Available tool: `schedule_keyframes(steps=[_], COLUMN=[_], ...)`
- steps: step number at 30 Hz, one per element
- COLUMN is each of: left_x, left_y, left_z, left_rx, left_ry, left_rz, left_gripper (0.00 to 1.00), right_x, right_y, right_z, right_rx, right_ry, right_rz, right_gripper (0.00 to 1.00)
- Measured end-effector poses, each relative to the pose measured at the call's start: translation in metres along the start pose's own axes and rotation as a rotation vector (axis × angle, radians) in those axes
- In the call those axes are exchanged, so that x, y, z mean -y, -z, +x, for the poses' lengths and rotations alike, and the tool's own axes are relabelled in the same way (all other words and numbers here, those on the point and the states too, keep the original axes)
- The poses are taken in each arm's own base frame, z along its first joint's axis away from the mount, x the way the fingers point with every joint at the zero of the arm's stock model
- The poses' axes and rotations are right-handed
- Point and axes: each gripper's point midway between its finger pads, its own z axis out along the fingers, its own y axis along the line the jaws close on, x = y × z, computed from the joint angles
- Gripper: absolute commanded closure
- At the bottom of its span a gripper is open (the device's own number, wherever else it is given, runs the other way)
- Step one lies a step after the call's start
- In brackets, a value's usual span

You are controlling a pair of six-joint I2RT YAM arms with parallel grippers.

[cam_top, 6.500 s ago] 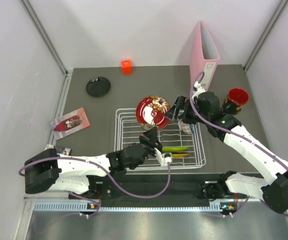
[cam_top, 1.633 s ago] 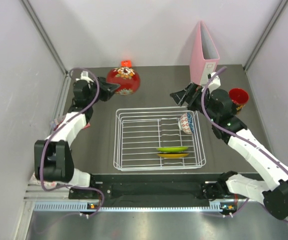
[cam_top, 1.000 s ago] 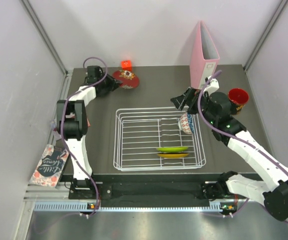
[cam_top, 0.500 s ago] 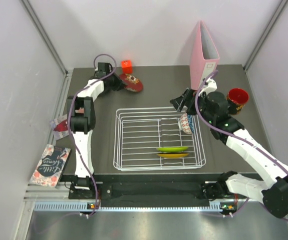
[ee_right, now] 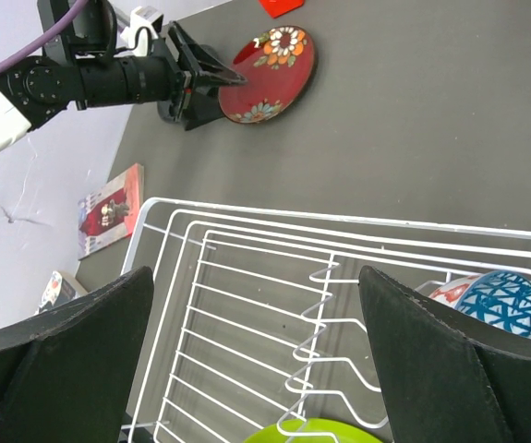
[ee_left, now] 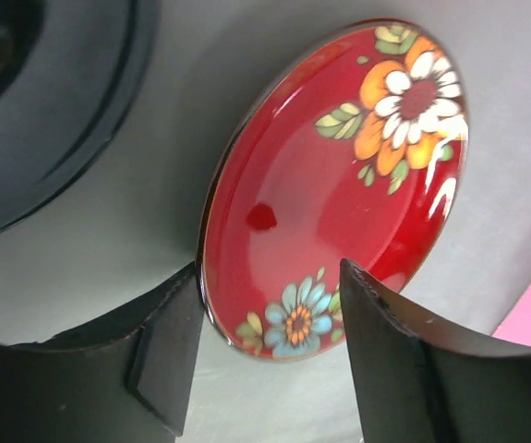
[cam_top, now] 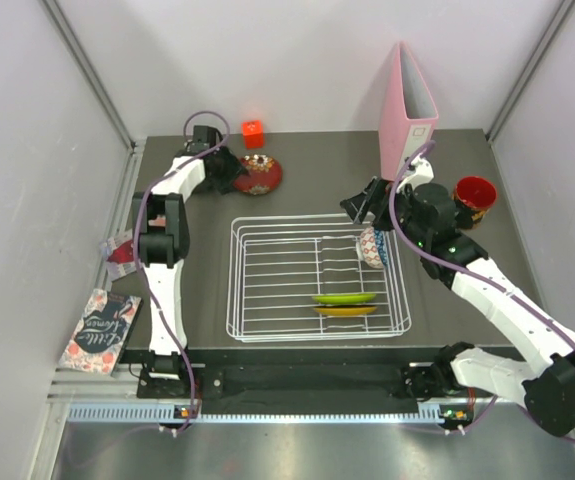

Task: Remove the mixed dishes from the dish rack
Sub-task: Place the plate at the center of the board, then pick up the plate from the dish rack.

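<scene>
The dark red flowered round plate (cam_top: pixel 262 173) rests on the dark grey surface (cam_top: pixel 317 185) beyond the white wire dish rack (cam_top: pixel 233 280), beside the black round plate (ee_left: pixel 53 111). The left claw (ee_left: pixel 270 270) straddles its near rim, jaws apart and gripping nothing. The red cup (cam_top: pixel 474 195) is out too, so 3 are left inside: the blue-white patterned bowl (cam_top: pixel 372 246) near the wide-open right claw (cam_top: pixel 359 205), the lime green plate (cam_top: pixel 345 298) and the gold plate (cam_top: pixel 347 311).

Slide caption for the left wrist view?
Left gripper open at the near rim of the red floral plate, black plate beside it.

Glossy red patterned plate (ee_left: pixel 339 194), white wire rack (cam_top: pixel 287 285), matt grey table (cam_top: pixel 317 180)
</scene>
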Motion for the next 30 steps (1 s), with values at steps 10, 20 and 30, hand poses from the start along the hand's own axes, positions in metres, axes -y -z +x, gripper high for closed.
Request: schedule_keyframes(steps=[10,20,30], left_x=[-0.009,0.01,0.189], left_y=[0.014,0.076,0.243], left_z=[0.0,-0.012,0.046], left_rx=[-0.029,0.022,0.254], left_ry=[-0.027,-0.049,-0.495], left_rz=[-0.06,-0.025,0.418], left_gripper=[0.31,0.31,0.01], right_x=[0.004,0.004,0.001], right_y=[-0.001,-0.001,0.007], right_z=[0.007,0.01,0.005], right_rx=[-0.014,-0.022,-0.007], right_ry=[-0.002,-0.012,-0.005], right_rz=[0.007,0.003,-0.005], right_gripper=[0.09,0.09,0.08])
